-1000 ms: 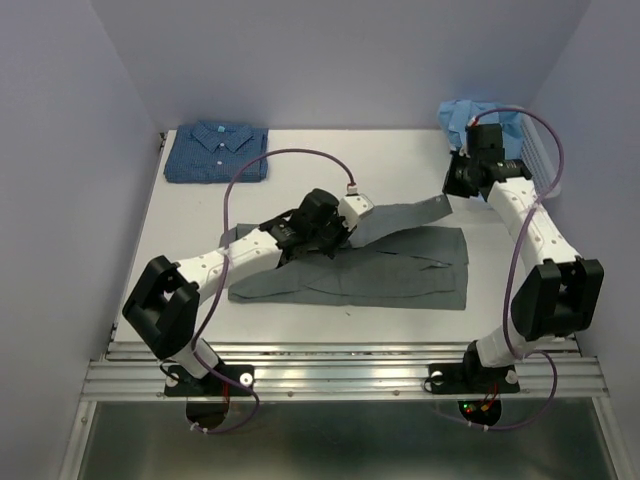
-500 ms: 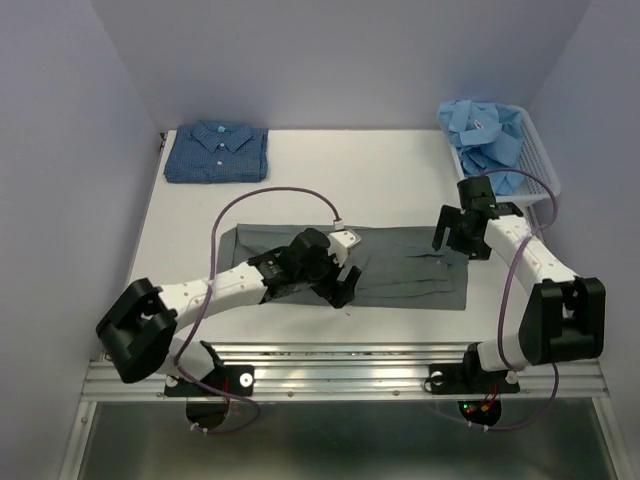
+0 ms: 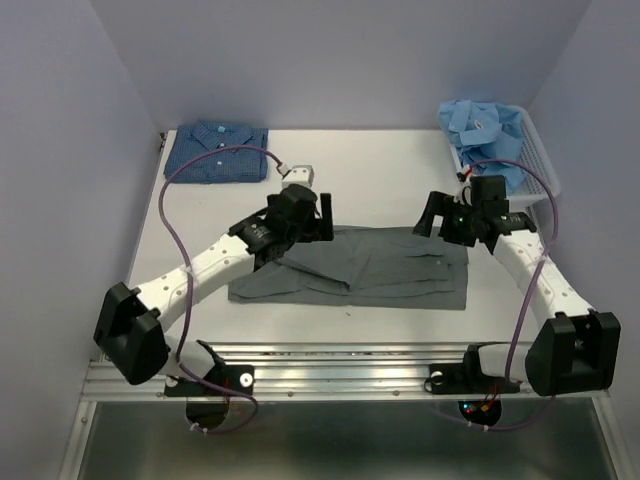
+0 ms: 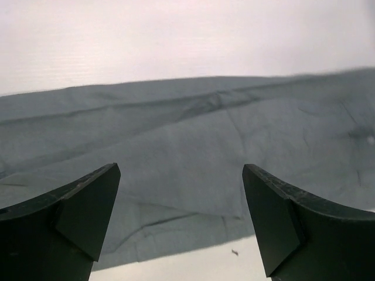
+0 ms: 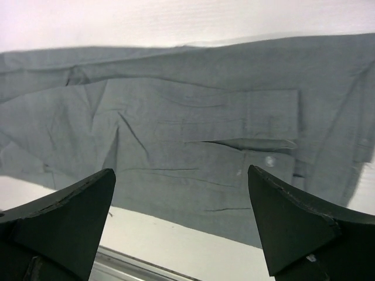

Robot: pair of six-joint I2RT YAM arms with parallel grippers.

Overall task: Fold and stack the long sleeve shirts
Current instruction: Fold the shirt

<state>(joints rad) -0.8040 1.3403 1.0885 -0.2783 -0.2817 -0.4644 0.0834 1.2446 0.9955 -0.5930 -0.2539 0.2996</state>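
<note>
The left arm has pulled back from the near side of the grey shirt (image 3: 390,268) since half a second ago. Both arms now hover over its far edge, and the sleeve they held up between them a second ago lies flat on the cloth.

The left gripper (image 3: 322,212) hangs above the far left part of the shirt with its jaws spread wide and nothing between them. Its wrist camera shows the left gripper (image 4: 180,175) looking at a slant onto creased grey shirt (image 4: 176,129) cloth. The right gripper (image 3: 433,216) is over the far right corner, also wide and holding nothing. In the right wrist view, the right gripper (image 5: 181,172) frames the grey shirt (image 5: 176,146), where a sleeve lies across the body and ends in a flat cuff (image 5: 272,117). A strip of bare desk (image 5: 146,231) shows along the near edge.

The grey shirt lies in the middle of the desk (image 3: 380,170), folded into a long band running left to right, with a few creases in it.

At the back right corner stands a white slatted basket (image 3: 540,160). It holds a loose heap of light blue shirts (image 3: 483,125), crumpled together and piled above the rim at the far end. How many there are cannot be told.

At the back left corner, well apart from the basket, a dark blue shirt (image 3: 216,152) with a fine pale pattern lies neatly folded, collar uppermost.
</note>
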